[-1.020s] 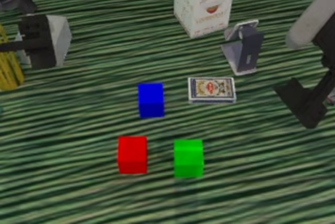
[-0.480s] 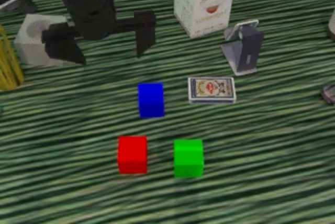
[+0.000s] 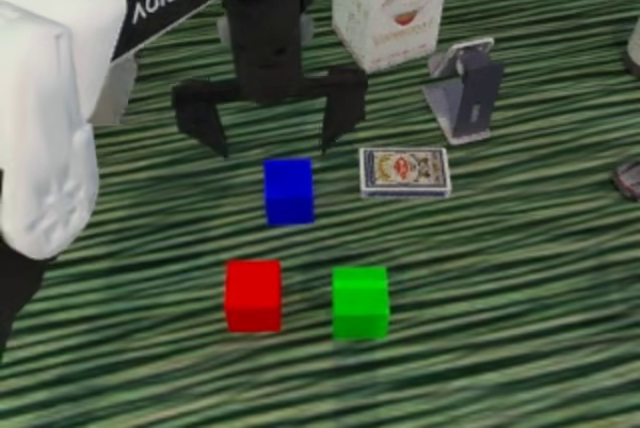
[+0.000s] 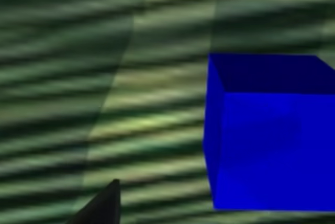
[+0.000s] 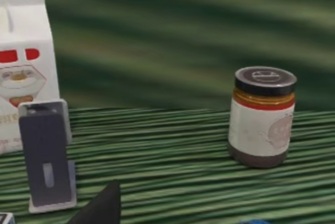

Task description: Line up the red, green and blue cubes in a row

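The blue cube (image 3: 288, 190) sits mid-table, with the red cube (image 3: 252, 295) and the green cube (image 3: 360, 302) side by side nearer the front. My left gripper (image 3: 272, 126) hangs open just behind the blue cube, its dark fingers (image 3: 205, 123) spread wider than the cube and holding nothing. In the left wrist view the blue cube (image 4: 269, 140) fills one side, apart from the one finger (image 4: 107, 208) that shows. My right arm is out of the top view. The right wrist view shows one finger (image 5: 104, 205) set off to the side, with nothing in the gripper.
A playing-card box (image 3: 405, 171) lies right of the blue cube. Behind it stand a grey phone stand (image 3: 465, 88) and a white carton (image 3: 392, 3). A jar (image 5: 261, 116) stands in the right wrist view. The left arm's white body (image 3: 50, 128) covers the table's left side.
My left arm has swung in from the far left and now holds its open gripper just behind the blue cube. The right arm has withdrawn past the right edge. The cubes have not moved.
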You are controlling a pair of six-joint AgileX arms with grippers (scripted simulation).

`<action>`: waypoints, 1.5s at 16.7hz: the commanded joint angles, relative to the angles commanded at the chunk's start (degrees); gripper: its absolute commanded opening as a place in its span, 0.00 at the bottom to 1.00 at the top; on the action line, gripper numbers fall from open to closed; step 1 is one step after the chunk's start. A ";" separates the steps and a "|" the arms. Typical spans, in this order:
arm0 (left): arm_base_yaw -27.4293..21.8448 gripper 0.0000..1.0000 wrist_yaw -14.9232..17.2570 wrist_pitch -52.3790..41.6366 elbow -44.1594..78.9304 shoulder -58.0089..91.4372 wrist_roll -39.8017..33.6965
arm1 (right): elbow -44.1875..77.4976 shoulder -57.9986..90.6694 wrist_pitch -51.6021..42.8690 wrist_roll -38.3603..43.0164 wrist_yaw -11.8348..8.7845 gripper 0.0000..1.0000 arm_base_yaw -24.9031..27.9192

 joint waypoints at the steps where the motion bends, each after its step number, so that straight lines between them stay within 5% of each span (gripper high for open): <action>1: -0.13 1.00 -0.01 -0.27 0.51 0.44 -0.13 | -0.38 -0.49 0.29 0.19 0.07 1.00 -0.13; 8: 0.10 1.00 0.00 0.81 -0.57 0.51 0.03 | -0.38 -0.49 0.29 0.19 0.07 1.00 -0.13; 15: -0.03 1.00 0.02 14.64 -11.49 3.13 0.00 | -0.38 -0.49 0.29 0.19 0.07 1.00 -0.13; 20: -0.06 1.00 0.02 15.66 -12.42 3.44 -0.03 | -0.38 -0.49 0.29 0.19 0.07 1.00 -0.13; 25: -0.06 0.62 0.02 15.66 -12.42 3.44 -0.03 | -0.38 -0.49 0.29 0.19 0.07 1.00 -0.13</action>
